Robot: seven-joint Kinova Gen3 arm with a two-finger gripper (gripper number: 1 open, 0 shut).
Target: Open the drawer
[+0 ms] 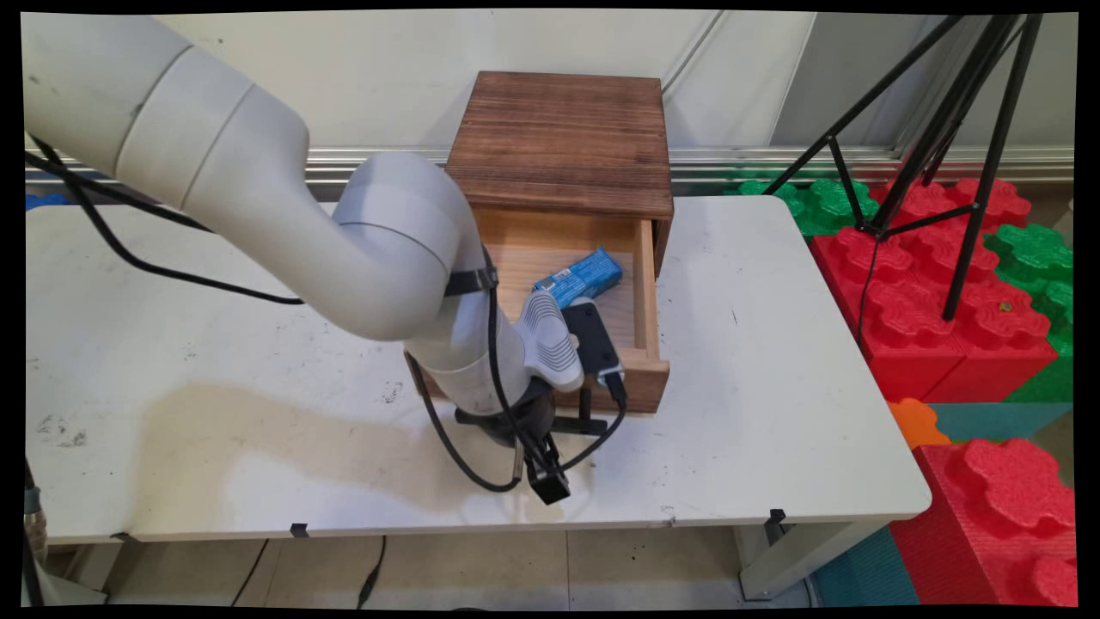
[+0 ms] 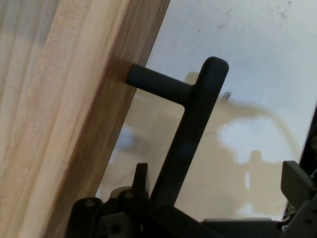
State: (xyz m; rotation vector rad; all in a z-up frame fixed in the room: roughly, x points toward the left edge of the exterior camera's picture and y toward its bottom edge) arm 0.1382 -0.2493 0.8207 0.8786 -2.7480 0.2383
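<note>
at the open drawer (image 1: 646, 284) front, end effector (image 2: 218, 198) open astride black handle (image 2: 190, 124).

wooden drawer (image 1: 649, 297) pulled open, black handle (image 2: 190, 124) at front, blue packet (image 1: 583, 277) inside.

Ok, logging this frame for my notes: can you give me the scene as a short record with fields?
gripper: at the drawer's handle, the bar running between its fingers; open
drawer: pulled open out of the wooden box
in drawer: blue packet
table: white, scuffed, bears the box
beside table: red and green foam blocks, black tripod
</note>
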